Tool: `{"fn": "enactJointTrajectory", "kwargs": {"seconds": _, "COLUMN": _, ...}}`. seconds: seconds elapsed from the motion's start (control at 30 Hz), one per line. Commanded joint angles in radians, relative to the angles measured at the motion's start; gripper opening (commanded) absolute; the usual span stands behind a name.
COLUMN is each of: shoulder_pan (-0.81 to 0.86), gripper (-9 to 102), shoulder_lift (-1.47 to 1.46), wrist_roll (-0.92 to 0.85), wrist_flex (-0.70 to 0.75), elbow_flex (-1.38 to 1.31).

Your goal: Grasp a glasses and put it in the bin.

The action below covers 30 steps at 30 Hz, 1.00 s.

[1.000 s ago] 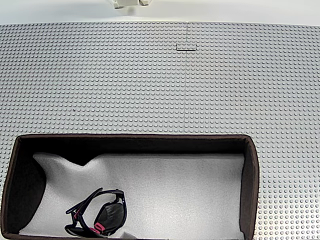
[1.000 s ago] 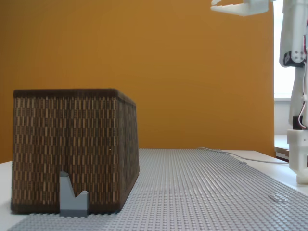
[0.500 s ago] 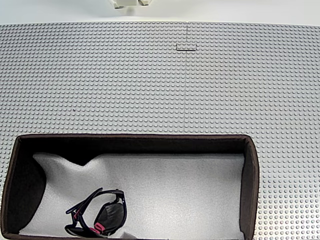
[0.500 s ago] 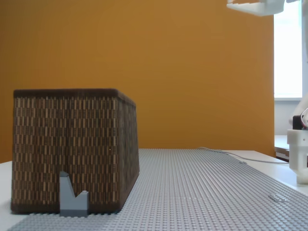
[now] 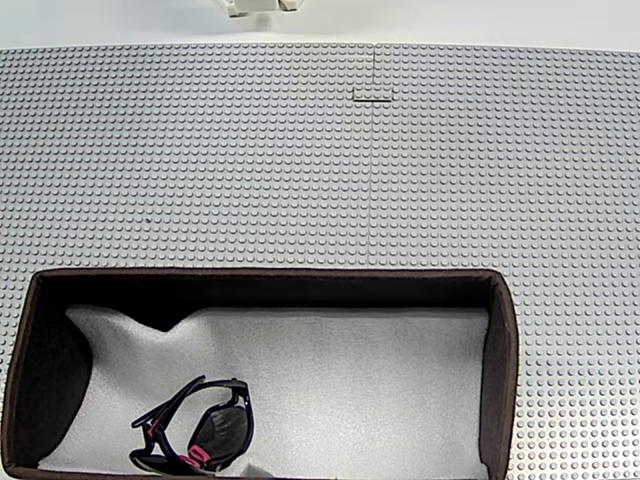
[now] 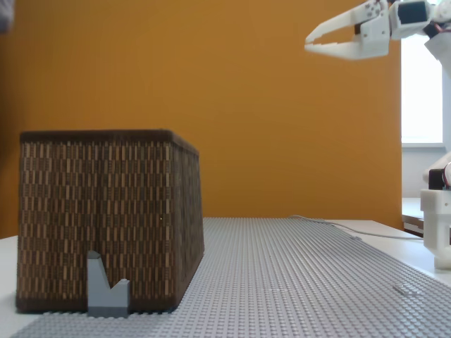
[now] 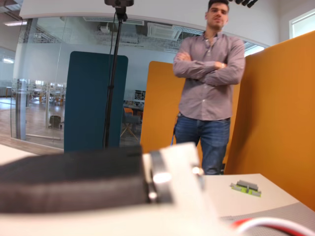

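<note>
Since the glasses (image 5: 197, 430) lie folded on the white foam padding (image 5: 350, 390) inside the bin (image 5: 500, 370), toward its lower-left corner in a fixed view from above, the deposit step reads as done. Item: bin, dark-brown woven walls, standing on the grey studded table (image 5: 300, 150); in a fixed view from the side it sits at left (image 6: 106, 218) with a small grey brick piece (image 6: 106, 289) against its front wall. Item: gripper (image 6: 310, 42), white, high in the air at upper right of that side view, well apart from the bin, its fingers (image 6: 338, 51) closed and holding nothing. Item: wrist view, directed outward into the room; a person (image 7: 206, 83) stands with arms crossed beside an orange partition (image 7: 280, 118). Remaining work, by judgement: none on the glasses; at most the arm's return to rest.
</note>
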Motion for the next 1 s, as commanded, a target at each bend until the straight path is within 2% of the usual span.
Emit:
{"fn": "enactJointTrajectory", "kwargs": {"seconds": 0.0, "shoulder_pan": 0.018, "gripper": 0, "shoulder_lift": 0.057, "wrist_roll": 0.017, "wrist_flex": -0.103, "elbow_flex": 0.137}}
{"fn": "enactJointTrajectory", "kwargs": {"seconds": 0.33, "shoulder_pan": 0.028, "gripper": 0, "shoulder_lift": 0.156, "wrist_roll": 0.035, "wrist_flex": -0.279, "elbow_flex": 0.367}}
{"fn": "enactJointTrajectory", "kwargs": {"seconds": 0.97, "shoulder_pan": -0.018, "gripper": 0, "shoulder_lift": 0.239, "wrist_roll": -0.006, "wrist_flex": -0.35, "elbow_flex": 0.497}}
